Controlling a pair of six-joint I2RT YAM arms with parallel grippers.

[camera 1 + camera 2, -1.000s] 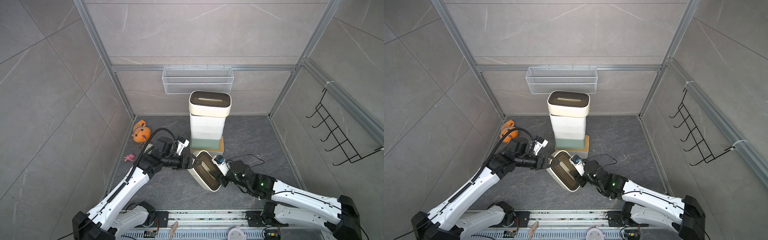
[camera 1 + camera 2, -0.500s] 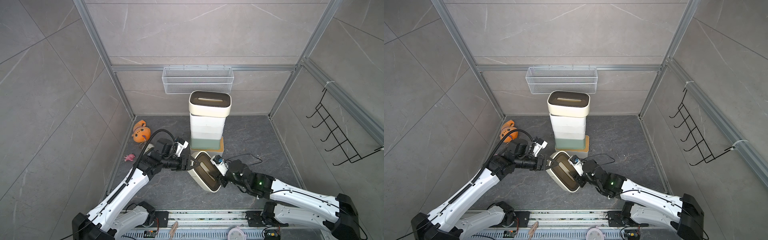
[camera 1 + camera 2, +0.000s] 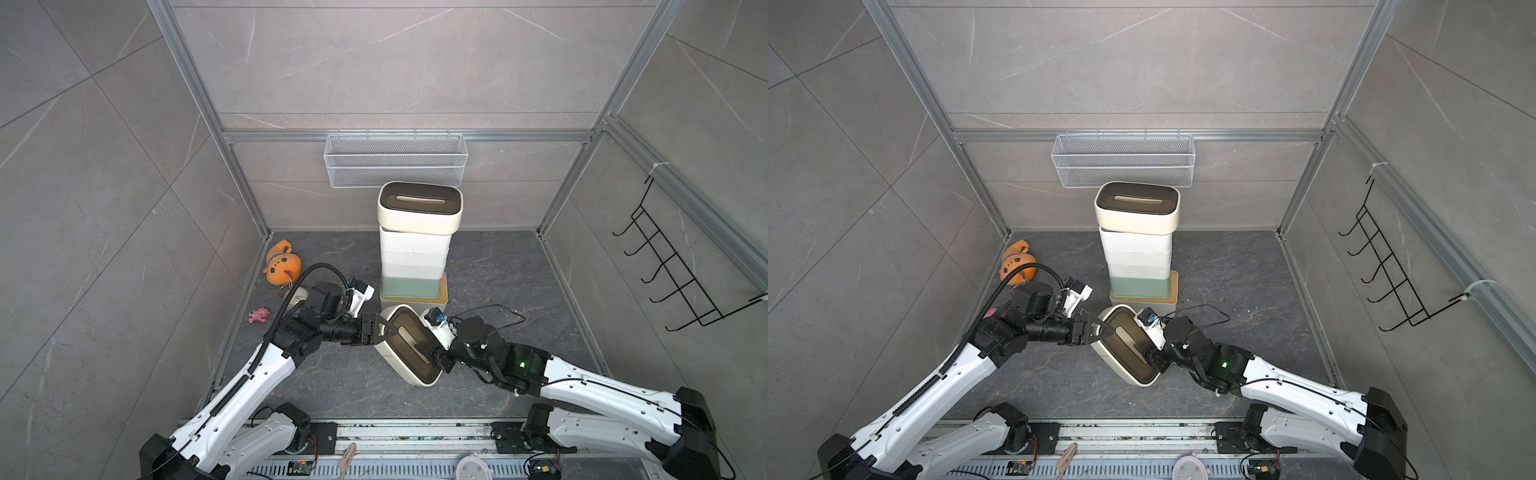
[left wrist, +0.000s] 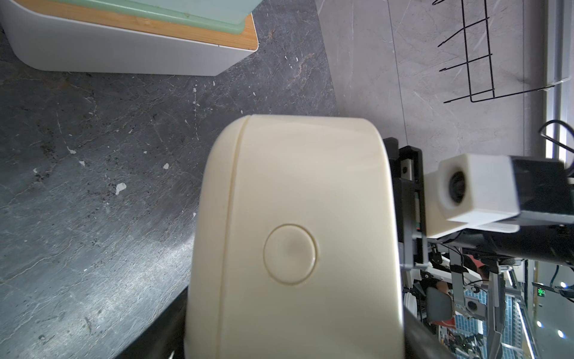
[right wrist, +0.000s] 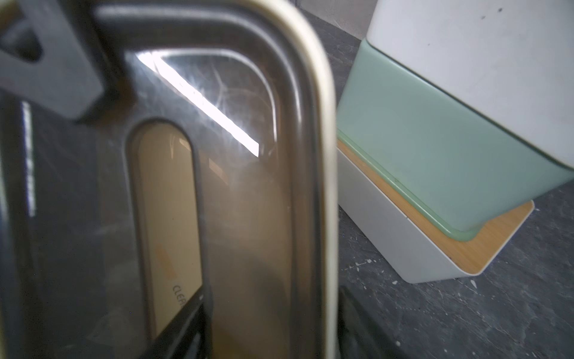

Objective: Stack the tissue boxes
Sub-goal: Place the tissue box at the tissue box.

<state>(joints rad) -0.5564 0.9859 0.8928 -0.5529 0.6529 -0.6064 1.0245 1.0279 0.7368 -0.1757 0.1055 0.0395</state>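
A stack of tissue boxes [image 3: 415,257] stands at the middle of the dark grey stone counter [image 3: 519,270], close to its back edge. From the bottom up it comprises a white rectangular box with a bamboo lid [image 3: 443,293], a pale green box [image 3: 409,286], white boxes, and a cream box with a brown slotted lid [image 3: 419,212]. A second cream rectangular tissue box with a brown slotted lid [image 3: 409,357] sits tilted just in front of the stack, its upper end near the bottom box. Whether its lower corner touches the counter cannot be told. The left pincer [image 3: 384,332] spans the short end of the tilted box with jaws set wide, one finger [image 5: 52,71] lying on the lid, and grips it. The right pincer [image 3: 432,353] meets the tilted box on the side toward the counter's right edge, one finger over the lid by the slot. Whether it clamps the rim or stands free cannot be told.
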